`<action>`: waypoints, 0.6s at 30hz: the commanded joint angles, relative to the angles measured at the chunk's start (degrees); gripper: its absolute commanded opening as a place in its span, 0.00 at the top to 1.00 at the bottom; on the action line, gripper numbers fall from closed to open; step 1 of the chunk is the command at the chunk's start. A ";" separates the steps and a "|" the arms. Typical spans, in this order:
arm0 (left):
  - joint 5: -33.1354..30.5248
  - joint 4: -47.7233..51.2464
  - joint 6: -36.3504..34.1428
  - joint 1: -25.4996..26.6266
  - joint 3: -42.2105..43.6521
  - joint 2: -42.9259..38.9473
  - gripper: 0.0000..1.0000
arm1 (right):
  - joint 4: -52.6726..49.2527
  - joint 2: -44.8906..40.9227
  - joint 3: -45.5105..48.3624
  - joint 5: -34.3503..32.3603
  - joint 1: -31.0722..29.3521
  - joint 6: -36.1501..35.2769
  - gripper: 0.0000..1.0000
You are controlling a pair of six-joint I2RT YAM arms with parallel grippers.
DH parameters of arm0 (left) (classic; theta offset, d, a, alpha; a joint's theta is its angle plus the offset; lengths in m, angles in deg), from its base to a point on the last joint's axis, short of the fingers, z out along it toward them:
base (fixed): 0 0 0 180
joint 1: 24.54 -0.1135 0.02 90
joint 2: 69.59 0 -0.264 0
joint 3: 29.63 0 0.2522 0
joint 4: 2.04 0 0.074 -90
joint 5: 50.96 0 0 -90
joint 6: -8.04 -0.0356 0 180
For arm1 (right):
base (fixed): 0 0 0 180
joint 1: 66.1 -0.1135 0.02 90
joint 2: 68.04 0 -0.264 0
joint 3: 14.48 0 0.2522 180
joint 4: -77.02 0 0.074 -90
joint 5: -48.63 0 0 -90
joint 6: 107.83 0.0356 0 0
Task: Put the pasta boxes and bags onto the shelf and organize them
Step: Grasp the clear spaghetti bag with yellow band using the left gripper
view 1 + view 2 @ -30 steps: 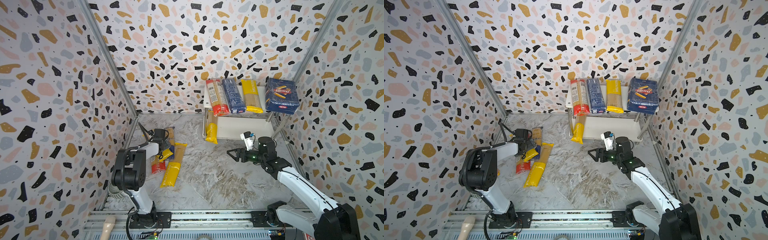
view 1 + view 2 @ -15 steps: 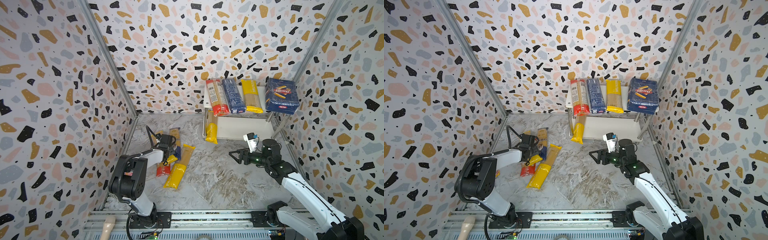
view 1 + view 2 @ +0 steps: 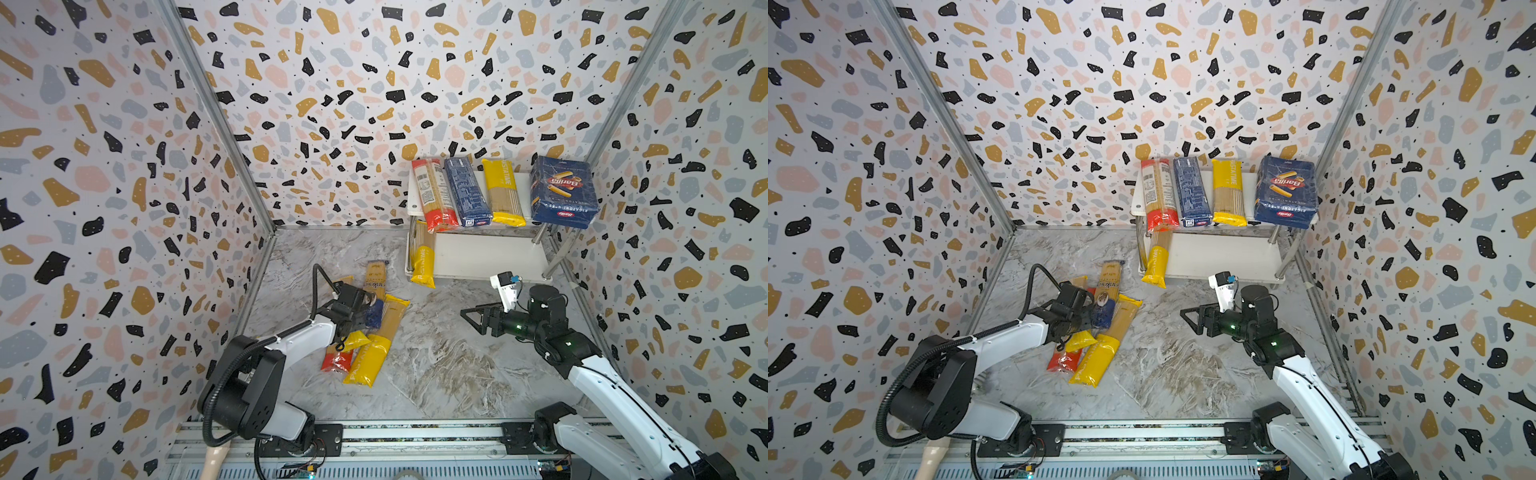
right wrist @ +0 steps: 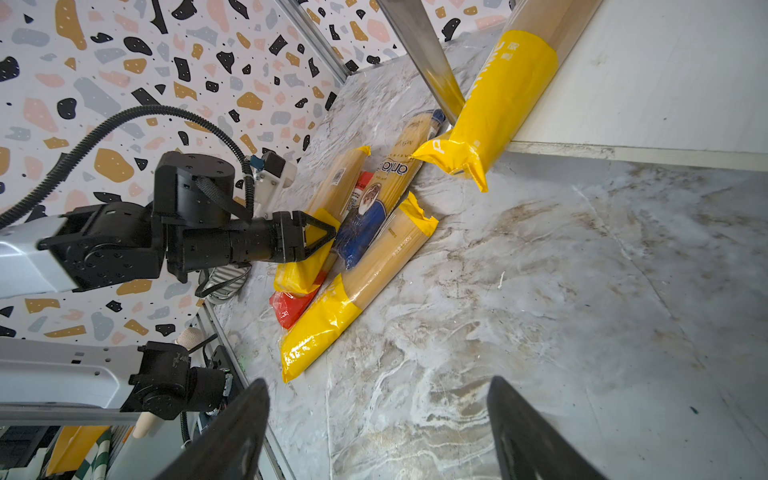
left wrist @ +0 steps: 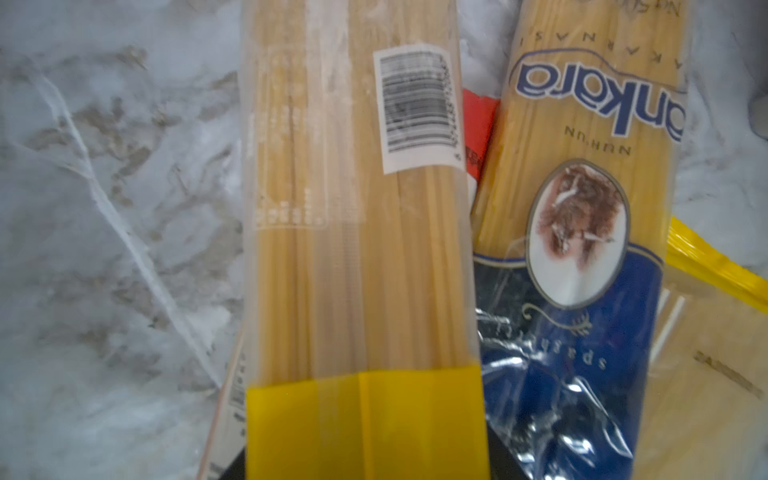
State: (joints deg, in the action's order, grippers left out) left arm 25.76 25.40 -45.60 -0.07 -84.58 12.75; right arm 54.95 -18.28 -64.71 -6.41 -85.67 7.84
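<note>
In a top view, the left hand (image 3: 351, 326) sits on packets (image 3: 365, 365) on the marbled surface (image 3: 436, 374), near the white two-tier chrome-legged shelf (image 3: 490, 257). Left wrist: it clamps a yellow-ended clear plastic spaghetti packet (image 5: 365, 270). Right wrist: the right hand (image 4: 376, 384) stands apart, empty

Glossy, crinkly plastic wraps the spaghetti bags (image 3: 370, 353) on the marble-look counter (image 3: 436, 374); the blue boxes (image 3: 563, 191) look matt cardboard; the shelf (image 3: 490, 257) has smooth white boards, shiny chrome legs.
</note>
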 commanded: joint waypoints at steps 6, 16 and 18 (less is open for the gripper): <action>5.25 5.91 -3.76 0.69 -1.69 -5.71 1.00 | 0.24 -0.33 0.24 0.24 -0.46 0.88 0.18; 12.43 6.10 -6.20 0.67 -1.97 -12.97 1.00 | 1.25 1.22 0.42 0.01 -0.64 1.24 0.18; 13.13 6.93 -6.84 0.82 -2.14 -14.96 1.00 | 1.29 1.56 0.19 -0.15 -0.64 1.23 0.18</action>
State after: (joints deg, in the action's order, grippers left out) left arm 36.49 35.21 -50.14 0.30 -84.58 1.63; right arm 55.12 -16.73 -64.25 -6.45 -86.05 8.91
